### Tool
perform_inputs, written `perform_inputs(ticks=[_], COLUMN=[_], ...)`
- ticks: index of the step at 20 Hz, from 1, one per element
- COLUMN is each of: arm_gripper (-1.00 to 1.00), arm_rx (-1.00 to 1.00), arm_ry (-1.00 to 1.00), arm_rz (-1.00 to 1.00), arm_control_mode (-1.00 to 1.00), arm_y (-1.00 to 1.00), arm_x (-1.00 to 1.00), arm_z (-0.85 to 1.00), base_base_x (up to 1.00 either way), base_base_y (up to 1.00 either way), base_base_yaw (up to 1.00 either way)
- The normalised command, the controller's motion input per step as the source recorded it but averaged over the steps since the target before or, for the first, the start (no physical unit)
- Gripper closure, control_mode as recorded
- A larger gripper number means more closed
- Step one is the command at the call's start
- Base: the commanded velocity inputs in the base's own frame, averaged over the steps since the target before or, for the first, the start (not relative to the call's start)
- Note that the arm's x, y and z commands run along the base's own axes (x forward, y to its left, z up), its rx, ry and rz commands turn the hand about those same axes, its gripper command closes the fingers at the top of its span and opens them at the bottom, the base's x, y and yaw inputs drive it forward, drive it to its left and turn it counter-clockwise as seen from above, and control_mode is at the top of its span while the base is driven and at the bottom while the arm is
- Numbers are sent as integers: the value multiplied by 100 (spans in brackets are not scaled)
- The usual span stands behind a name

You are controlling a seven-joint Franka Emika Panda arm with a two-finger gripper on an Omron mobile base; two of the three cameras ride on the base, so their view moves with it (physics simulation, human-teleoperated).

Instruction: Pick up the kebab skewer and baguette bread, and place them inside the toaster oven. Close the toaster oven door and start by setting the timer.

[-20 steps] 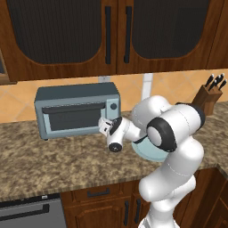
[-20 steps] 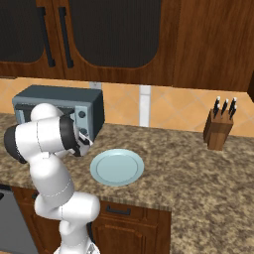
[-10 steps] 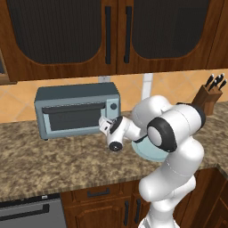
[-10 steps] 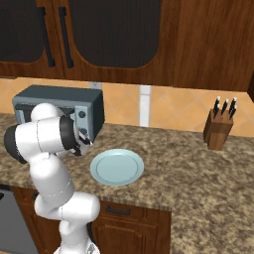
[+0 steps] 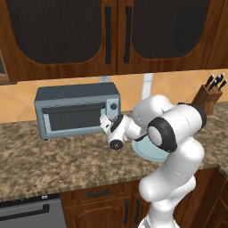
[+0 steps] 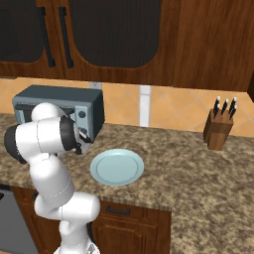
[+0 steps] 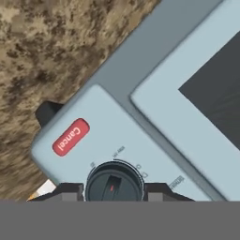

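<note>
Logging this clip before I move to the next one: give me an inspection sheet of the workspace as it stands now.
Surface: speckled granite counter.
Job's things: toaster oven on the counter, toaster oven door shut; kebab skewer and baguette bread not seen.
Clutter: pale blue plate, bare; knife block.
Grippers: gripper at the lower knob, one of the fingers on each side; contact unclear. Red Cancel button beside it.
Cables: nothing seen.
Surroundings: dark wood cabinets.

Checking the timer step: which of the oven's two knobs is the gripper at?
The lower knob, between the fingertips beside the red Cancel button; the upper knob sits clear above the hand.
</note>
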Motion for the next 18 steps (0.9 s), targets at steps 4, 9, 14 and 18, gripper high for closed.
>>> perform_inputs(ticks=[4,9,14,18], arm_gripper=[100,100,100,100], arm_rx=[17,16,15,15], arm_ry=[-7,-10,-10,-9], arm_rz=[0,0,0,0], arm_control_mode=[-100,-100,-100,-100], arm_y=[1,0,0,0], arm_x=[13,15,24,30], arm_z=[7,5,10,18], base_base_x=[0,0,0,0], base_base_y=[0,0,0,0], base_base_yaw=[0,0,0,0])
